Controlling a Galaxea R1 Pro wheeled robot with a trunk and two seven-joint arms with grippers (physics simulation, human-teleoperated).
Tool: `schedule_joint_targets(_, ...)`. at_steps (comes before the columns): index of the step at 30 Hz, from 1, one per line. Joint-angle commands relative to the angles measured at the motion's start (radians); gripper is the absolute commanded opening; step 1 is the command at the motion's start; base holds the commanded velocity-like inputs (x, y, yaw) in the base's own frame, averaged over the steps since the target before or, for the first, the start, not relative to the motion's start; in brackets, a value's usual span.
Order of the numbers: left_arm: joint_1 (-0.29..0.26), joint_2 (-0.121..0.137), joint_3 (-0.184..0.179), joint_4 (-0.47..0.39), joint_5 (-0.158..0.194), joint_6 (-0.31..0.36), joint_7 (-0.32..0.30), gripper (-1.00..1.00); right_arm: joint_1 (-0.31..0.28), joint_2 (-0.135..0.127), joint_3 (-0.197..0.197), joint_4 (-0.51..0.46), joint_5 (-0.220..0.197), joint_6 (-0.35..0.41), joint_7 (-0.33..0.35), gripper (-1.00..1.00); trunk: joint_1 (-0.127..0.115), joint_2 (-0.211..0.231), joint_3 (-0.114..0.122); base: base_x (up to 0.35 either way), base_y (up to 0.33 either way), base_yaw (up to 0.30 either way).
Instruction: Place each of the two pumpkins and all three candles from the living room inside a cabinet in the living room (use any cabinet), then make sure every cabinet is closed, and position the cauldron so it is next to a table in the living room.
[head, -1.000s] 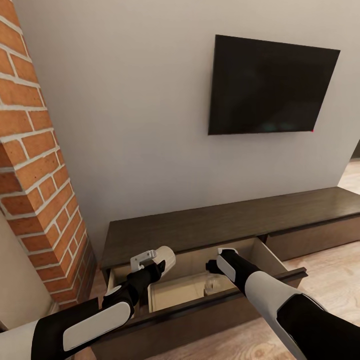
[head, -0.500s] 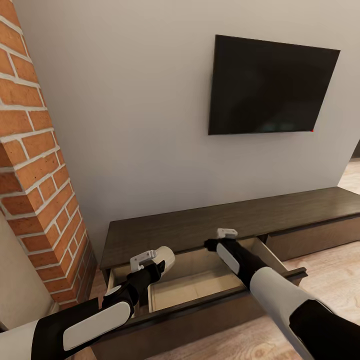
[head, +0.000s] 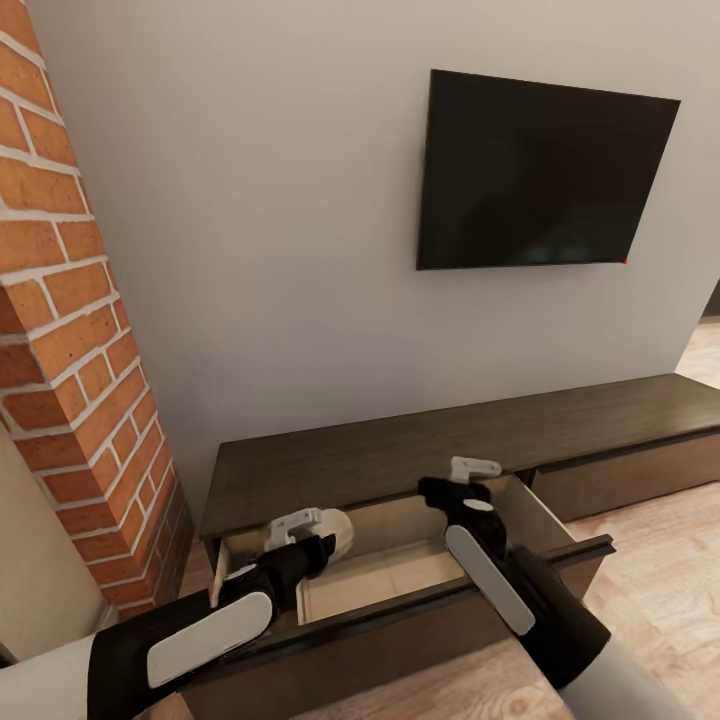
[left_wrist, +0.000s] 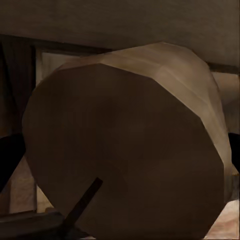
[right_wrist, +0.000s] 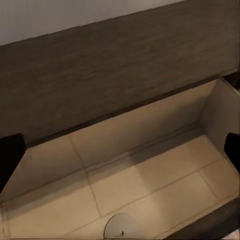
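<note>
The dark-brown cabinet (head: 450, 440) stands against the wall with one drawer (head: 380, 578) pulled out, its light tan inside showing. My left gripper (head: 318, 537) is shut on a beige candle (head: 338, 527) held on its side over the drawer's left end. In the left wrist view that candle (left_wrist: 125, 150) shows its round end and dark wick. My right gripper (head: 437, 492) hovers open above the drawer's right half with nothing between its fingers (right_wrist: 10, 160). A second candle (right_wrist: 120, 227) stands on the drawer floor (right_wrist: 150, 180), seen from above in the right wrist view.
A black TV (head: 540, 170) hangs on the grey wall above the cabinet. A red brick column (head: 70, 350) rises close at the left. The drawer front to the right (head: 630, 470) is closed, and wood floor (head: 660, 540) lies in front of it.
My right gripper has lifted out of the drawer and drawn back, leaving a candle inside. My left gripper has sunk a little with its candle toward the drawer.
</note>
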Motion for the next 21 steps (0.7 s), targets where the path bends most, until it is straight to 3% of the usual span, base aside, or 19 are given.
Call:
schedule_joint_targets(1,-0.002,-0.007,0.022,0.005,0.010,0.026,0.002,-1.00,0.011,-0.014,0.002,-0.049,-0.035,0.016,-0.030,1.00,0.000,0.000,-0.001,0.000,0.000,0.000)
schedule_joint_targets(3,-0.002,-0.016,0.067,0.011,0.017,0.084,0.003,-1.00,0.023,-0.039,0.003,-0.109,-0.097,0.027,-0.074,1.00,0.000,0.000,-0.001,0.000,0.000,0.000)
schedule_joint_targets(5,-0.002,-0.046,0.168,0.044,0.022,0.194,0.003,-1.00,0.033,-0.080,0.006,-0.180,-0.199,0.038,-0.130,1.00,0.000,0.000,-0.001,0.000,0.000,0.000)
schedule_joint_targets(6,-0.002,-0.062,0.211,0.055,0.023,0.233,0.002,-1.00,0.034,-0.086,0.008,-0.190,-0.215,0.039,-0.137,1.00,0.000,0.000,-0.001,0.000,0.000,0.000)
schedule_joint_targets(12,-0.002,-0.127,0.305,0.107,0.022,0.435,0.003,-1.00,0.035,-0.092,0.011,-0.200,-0.230,0.042,-0.146,1.00,0.000,0.000,-0.001,0.000,0.000,0.000)
schedule_joint_targets(14,-0.002,-0.166,0.360,0.145,0.022,0.494,0.005,-1.00,0.035,-0.092,0.012,-0.201,-0.231,0.043,-0.147,1.00,0.000,0.000,-0.001,0.000,0.000,0.000)
schedule_joint_targets(15,-0.002,-0.177,0.371,0.158,0.021,0.514,0.007,-1.00,0.035,-0.093,0.012,-0.202,-0.231,0.044,-0.147,1.00,0.000,0.000,-0.001,0.000,0.000,0.000)
schedule_joint_targets(17,-0.002,-0.223,0.406,0.209,0.016,0.602,0.023,-1.00,0.035,-0.093,0.011,-0.202,-0.231,0.045,-0.147,1.00,0.000,0.000,-0.001,0.000,0.000,0.000)
schedule_joint_targets(21,-0.003,-0.304,0.439,0.299,0.008,0.709,0.057,-1.00,0.035,-0.094,0.008,-0.203,-0.231,0.045,-0.147,1.00,0.000,0.000,-0.001,0.000,0.000,0.000)
